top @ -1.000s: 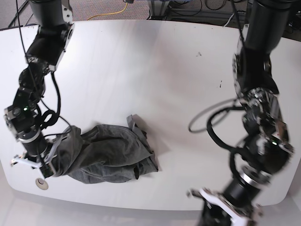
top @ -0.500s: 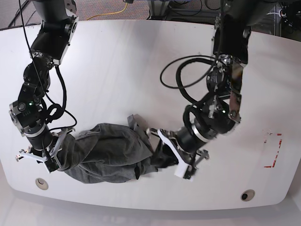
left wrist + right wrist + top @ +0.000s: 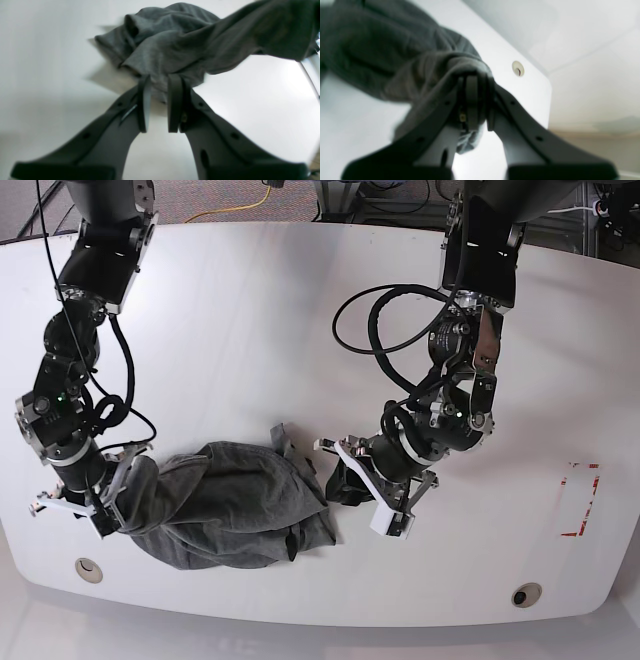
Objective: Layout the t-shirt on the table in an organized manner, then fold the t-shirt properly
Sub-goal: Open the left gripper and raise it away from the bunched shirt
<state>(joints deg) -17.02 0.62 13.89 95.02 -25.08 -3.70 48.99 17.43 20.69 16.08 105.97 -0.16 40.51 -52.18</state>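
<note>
T-shirt (image 3: 225, 505) fabric is bunched in a heap near the front edge of the table (image 3: 250, 310), toward the corner with the cable hole (image 3: 88, 569), and is not yet laid out. One end is clamped in the right gripper (image 3: 473, 82), and the other end lies on the table, with the nearly closed left gripper empty above the table beside it. For a clean spread, the left gripper must first grasp the other end, then both grips are best kept firm while the ends are drawn apart along the front edge, low and evenly, so that no cloth slips out.
</note>
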